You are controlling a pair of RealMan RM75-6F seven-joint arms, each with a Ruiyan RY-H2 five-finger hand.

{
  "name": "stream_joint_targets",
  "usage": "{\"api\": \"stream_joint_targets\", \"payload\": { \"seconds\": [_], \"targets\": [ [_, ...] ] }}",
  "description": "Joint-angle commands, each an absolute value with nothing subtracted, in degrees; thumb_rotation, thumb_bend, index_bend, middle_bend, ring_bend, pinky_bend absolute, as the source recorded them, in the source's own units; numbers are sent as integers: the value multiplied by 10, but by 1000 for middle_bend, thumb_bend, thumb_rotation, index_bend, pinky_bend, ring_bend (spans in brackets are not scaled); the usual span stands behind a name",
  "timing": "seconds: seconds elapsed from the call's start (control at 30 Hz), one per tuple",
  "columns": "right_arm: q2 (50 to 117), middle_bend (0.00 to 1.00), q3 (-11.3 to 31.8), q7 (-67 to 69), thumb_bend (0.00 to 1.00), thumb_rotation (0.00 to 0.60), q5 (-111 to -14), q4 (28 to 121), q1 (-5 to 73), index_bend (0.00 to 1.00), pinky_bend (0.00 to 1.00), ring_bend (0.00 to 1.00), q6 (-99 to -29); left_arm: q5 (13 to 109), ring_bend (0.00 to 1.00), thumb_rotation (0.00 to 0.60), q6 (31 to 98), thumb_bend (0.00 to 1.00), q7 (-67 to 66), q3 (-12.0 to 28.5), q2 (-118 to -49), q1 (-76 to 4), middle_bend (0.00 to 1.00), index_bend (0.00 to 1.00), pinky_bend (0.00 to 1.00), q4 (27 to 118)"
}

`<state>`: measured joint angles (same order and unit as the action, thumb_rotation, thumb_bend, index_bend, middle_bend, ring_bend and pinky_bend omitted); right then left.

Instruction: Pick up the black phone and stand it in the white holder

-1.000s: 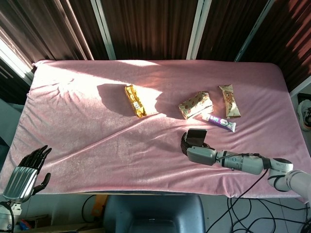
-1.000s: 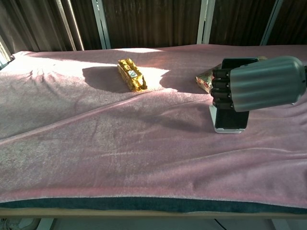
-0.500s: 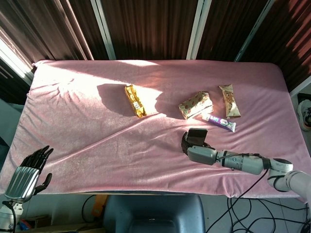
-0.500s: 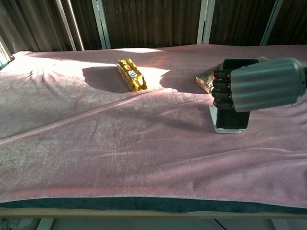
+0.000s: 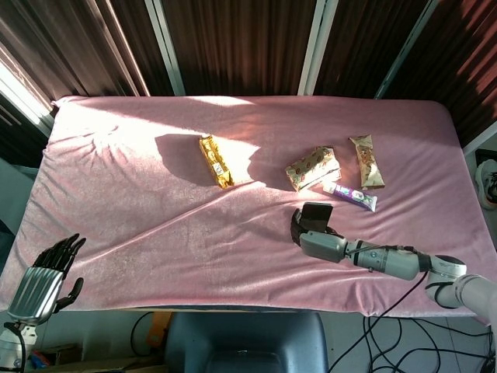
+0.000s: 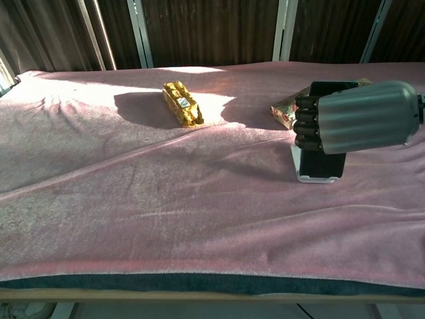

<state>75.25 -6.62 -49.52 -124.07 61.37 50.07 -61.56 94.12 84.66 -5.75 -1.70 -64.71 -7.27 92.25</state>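
The black phone [image 6: 329,88] stands upright in the white holder [image 6: 312,175], right of the table's middle; its top edge shows in the head view as the phone [image 5: 317,217]. My right hand [image 6: 355,119] wraps its fingers [image 6: 307,126] around the phone, hiding most of it, and the same right hand [image 5: 320,244] shows from above. The holder's base rests on the pink cloth. My left hand [image 5: 43,276] hovers over the table's front left corner, fingers apart and holding nothing.
A gold snack packet [image 5: 215,161] lies left of centre. Behind the phone lie a patterned packet [image 5: 312,168], a purple bar [image 5: 351,197] and another wrapper [image 5: 366,162]. The pink cloth [image 5: 155,225] has a diagonal fold across it.
The right hand with the phone has shifted very slightly away from me; the holder sits a touch higher in the chest view. The left hand has not moved.
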Motion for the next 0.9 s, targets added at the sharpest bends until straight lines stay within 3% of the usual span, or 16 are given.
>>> {"api": "stream_joint_targets", "payload": {
  "seconds": [0.03, 0.4, 0.9],
  "targets": [
    [752, 579, -65, -496, 328, 600, -1236, 617, 499, 368, 441, 548, -613, 942, 102, 600, 847, 424, -57, -17, -647, -73, 51, 0, 227, 922],
    [749, 460, -51, -522, 329, 600, -1204, 635, 487, 158, 392, 448, -590, 941, 102, 600, 847, 424, -56, -17, -646, -72, 51, 0, 227, 922],
    [753, 341, -40, -534, 328, 600, -1179, 644, 482, 1, 366, 339, -574, 937, 102, 600, 842, 425, -57, -16, -646, -74, 51, 0, 227, 923]
  ]
}}
